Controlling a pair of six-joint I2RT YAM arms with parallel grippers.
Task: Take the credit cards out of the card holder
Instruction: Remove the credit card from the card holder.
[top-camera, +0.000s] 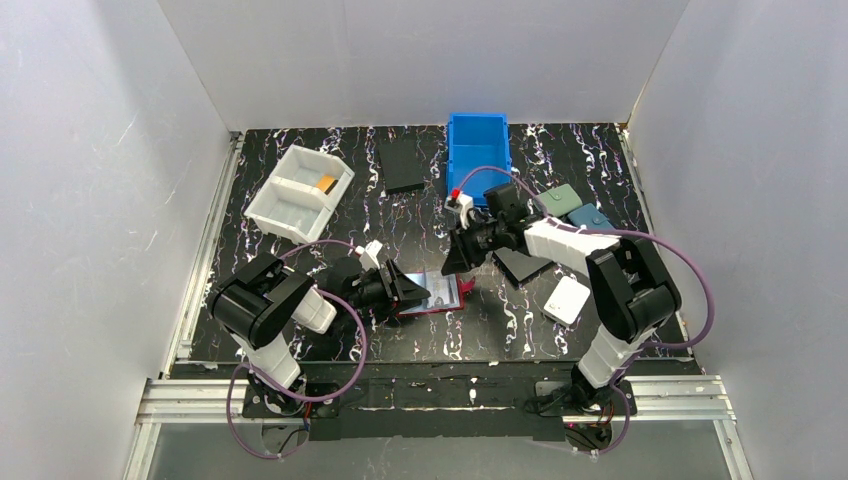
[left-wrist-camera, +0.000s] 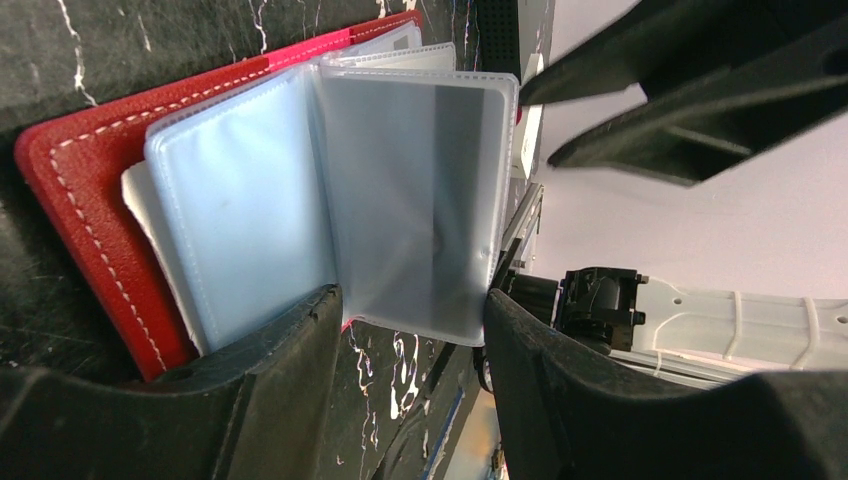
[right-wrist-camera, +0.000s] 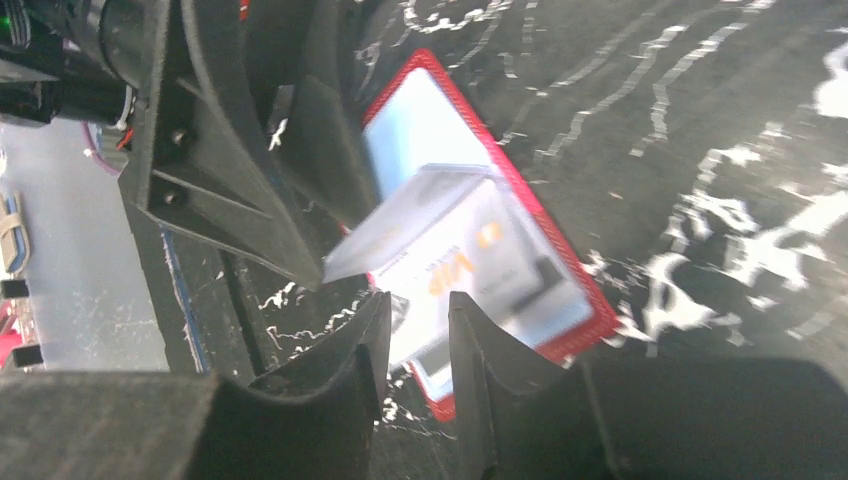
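Pincer status, overhead view: the left pincer (top-camera: 418, 292) sits at the left edge of the open card holder (top-camera: 442, 296), which lies flat on the counter (top-camera: 500, 335) just ahead of the arm bases. The right pincer (top-camera: 455, 262) hangs just beyond its far right corner. One orange card (top-camera: 326, 183) lies in the far compartment of the white tray (top-camera: 285, 205), well apart from the holder, so we judge the task part done.

Left wrist view: we read the left pincer as part open around a clear pocket leaf (left-wrist-camera: 410, 200) across its width, one finger against each side edge. The leaf stands up off the holder. We make out no card in the pale pockets beside it.

Right wrist view: the right pincer is empty, its jaws a narrow slot apart, poised above the end of the holder nearest them. Under the raised leaf lies a whitish card (right-wrist-camera: 470, 265) with orange print. We cannot tell whether it sits inside a pocket or on top.

Procedure for the step in hand, as we judge it:
- Hold the left grip steady so the leaf does not fall and the holder does not slide.
- Lower the right jaws over the exposed short edge of the card only, clear of the plastic.
- Close, then draw along the pocket's length, low and parallel to the counter.
- If the holder lifts, stop and re-seat.
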